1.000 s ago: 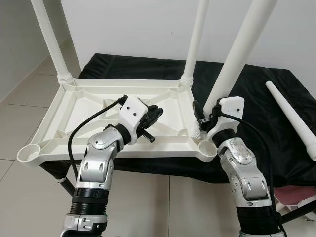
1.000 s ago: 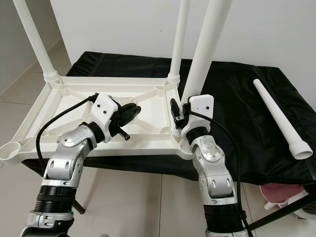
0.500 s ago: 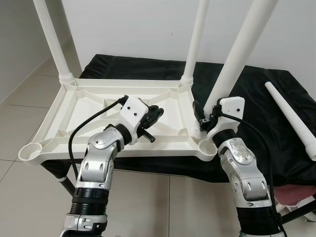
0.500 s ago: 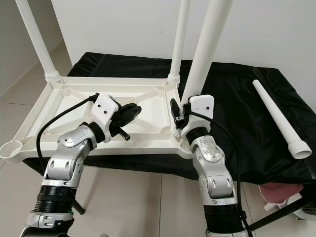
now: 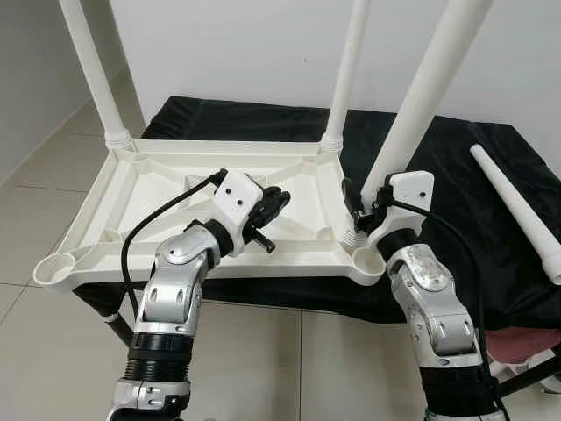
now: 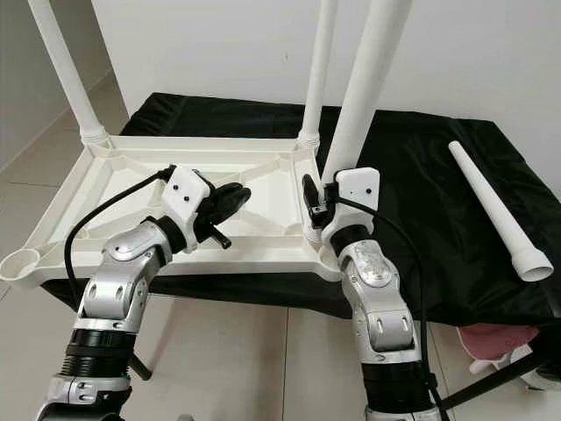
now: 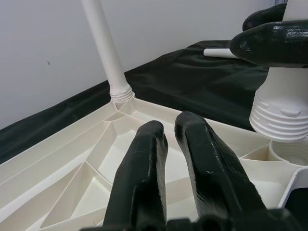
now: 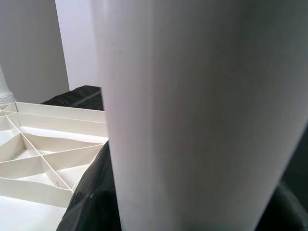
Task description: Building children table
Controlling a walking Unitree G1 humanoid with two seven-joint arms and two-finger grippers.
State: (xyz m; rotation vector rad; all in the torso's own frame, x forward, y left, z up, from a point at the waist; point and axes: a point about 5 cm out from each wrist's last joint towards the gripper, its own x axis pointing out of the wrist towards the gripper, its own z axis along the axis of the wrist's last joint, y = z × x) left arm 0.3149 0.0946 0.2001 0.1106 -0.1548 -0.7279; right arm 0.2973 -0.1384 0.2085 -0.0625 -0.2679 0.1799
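- Nothing much has shifted against the earlier frames: both arms and the tabletop sit as they did, apart from a slight creep of the whole view.
- White plastic children's tabletop (image 5: 175, 189) lies upside down on the black-draped bench (image 5: 473, 193), ribbed underside up, so the corner sockets face upward for the legs.
- Two far legs stand upright in their sockets: far-left leg (image 5: 92, 74) and far-right leg (image 5: 346, 74).
- Right claw (image 5: 352, 203) is clenched around the base of the third white leg (image 5: 421, 96), which leans at the near-right corner socket (image 5: 366, 261); its threaded end is held just above the socket, not yet in it.
- Left claw (image 5: 273, 202) hovers over the tabletop's middle ribs, fingers (image 7: 144, 178) closed together, gripping nothing.
- Near-left socket (image 5: 53, 269) is vacant.
- Fourth tapered white leg (image 5: 517, 210) lies loose on the bench, well apart from both claws, to the robot's right.
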